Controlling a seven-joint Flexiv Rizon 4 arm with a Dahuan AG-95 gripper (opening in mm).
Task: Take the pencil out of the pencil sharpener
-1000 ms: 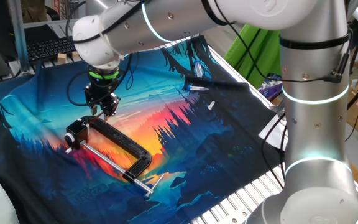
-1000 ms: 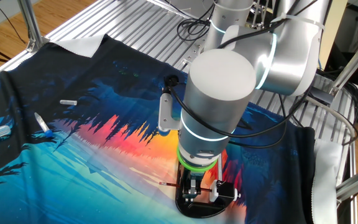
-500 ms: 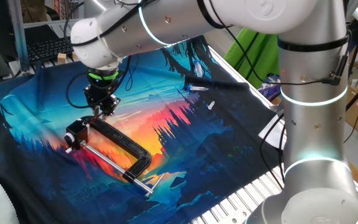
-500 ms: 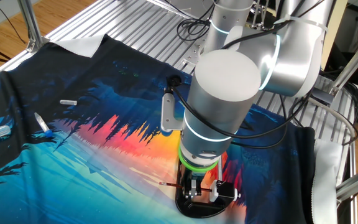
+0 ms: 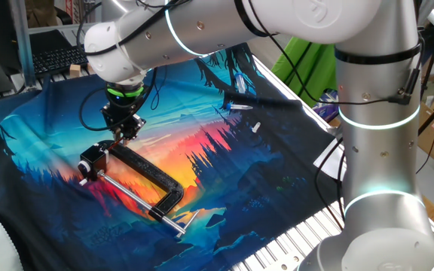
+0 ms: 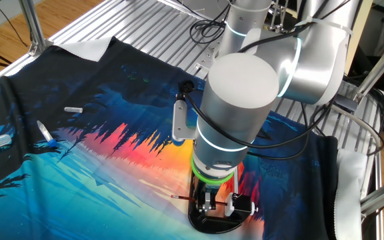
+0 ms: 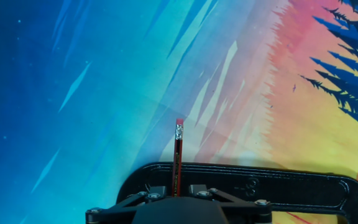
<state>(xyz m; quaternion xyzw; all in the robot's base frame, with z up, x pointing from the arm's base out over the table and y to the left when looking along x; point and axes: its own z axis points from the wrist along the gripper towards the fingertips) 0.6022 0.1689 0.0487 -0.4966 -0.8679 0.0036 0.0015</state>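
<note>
The pencil (image 7: 178,155) is a thin dark red stick with a red eraser end that points away from the hand. It lies across the black clamp frame (image 7: 303,186). My gripper (image 7: 176,190) straddles its near part, with a narrow gap showing beside the pencil, so the jaws are open. In the other fixed view the pencil (image 6: 182,198) sticks out to the left of the gripper (image 6: 209,200). The pencil sharpener (image 5: 89,162), a small black block with pale marks, sits just left of the gripper (image 5: 123,135) and also shows in the other fixed view (image 6: 245,208). It is hidden in the hand view.
A large black C-clamp (image 5: 153,179) with a long silver rod (image 5: 138,197) lies on the colourful cloth (image 5: 277,188) under the hand. Small pale items (image 6: 73,109) and a marker (image 6: 44,132) lie to the right of the gripper, toward the back. Metal table slats (image 6: 145,27) border the cloth.
</note>
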